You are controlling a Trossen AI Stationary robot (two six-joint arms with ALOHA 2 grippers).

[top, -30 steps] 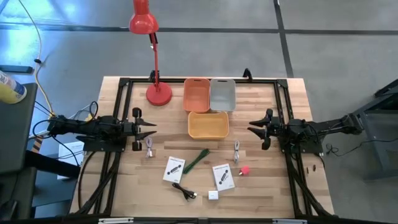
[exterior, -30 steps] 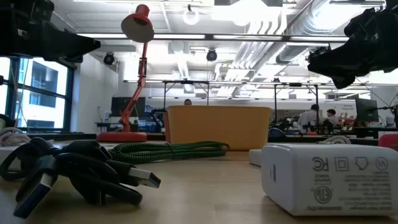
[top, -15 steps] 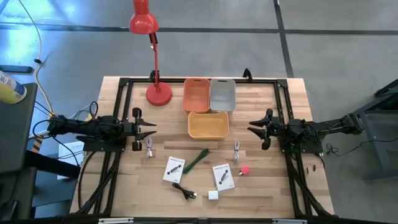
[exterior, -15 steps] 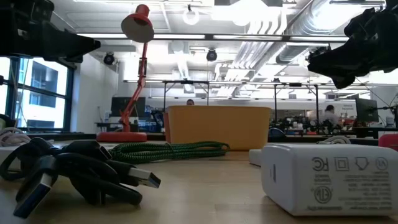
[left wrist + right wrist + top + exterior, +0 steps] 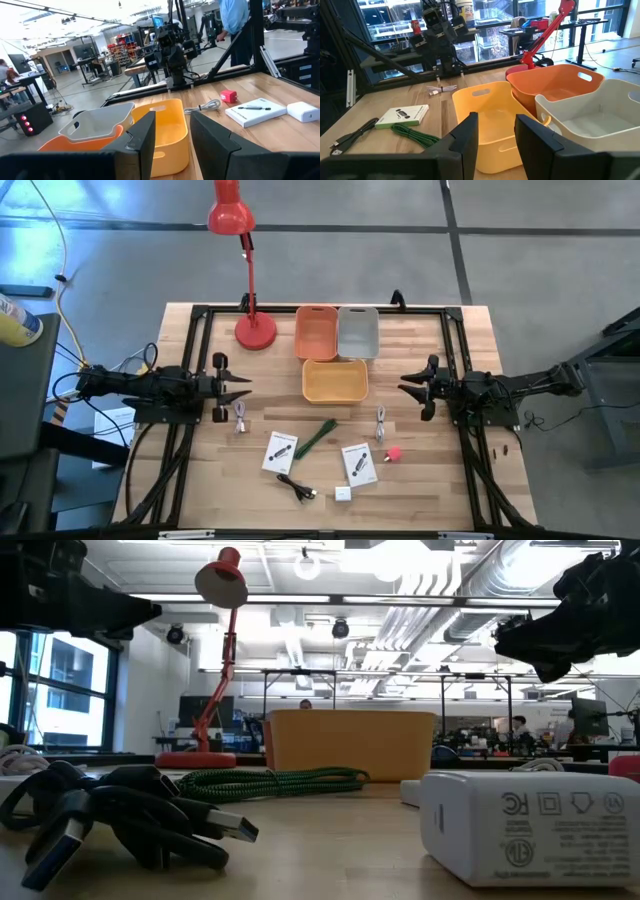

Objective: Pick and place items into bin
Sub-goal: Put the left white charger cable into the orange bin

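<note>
You had not started: nothing was in a bin yet. The yellow bin [image 5: 335, 380], the orange bin [image 5: 316, 331] and the grey bin [image 5: 358, 332] all looked empty in the high and wrist views.

Every item still lay on the desk [image 5: 420, 490], in front of the yellow bin: two cards [image 5: 280, 451] [image 5: 359, 464], the green strip [image 5: 316, 436] between them, the pink cube [image 5: 394, 453], the black cable [image 5: 298, 487] and white block [image 5: 343, 493] nearest the front edge, and two bundled white cables, one towards each arm.

Your left hand [image 5: 240, 388] hovered at the desk's left side and your right hand [image 5: 410, 387] at its right, both well apart from the items. Each hand's fingers stood parted with nothing between them, as each wrist view showed.

So the whole job was left: eight items to pick and drop in.
</note>
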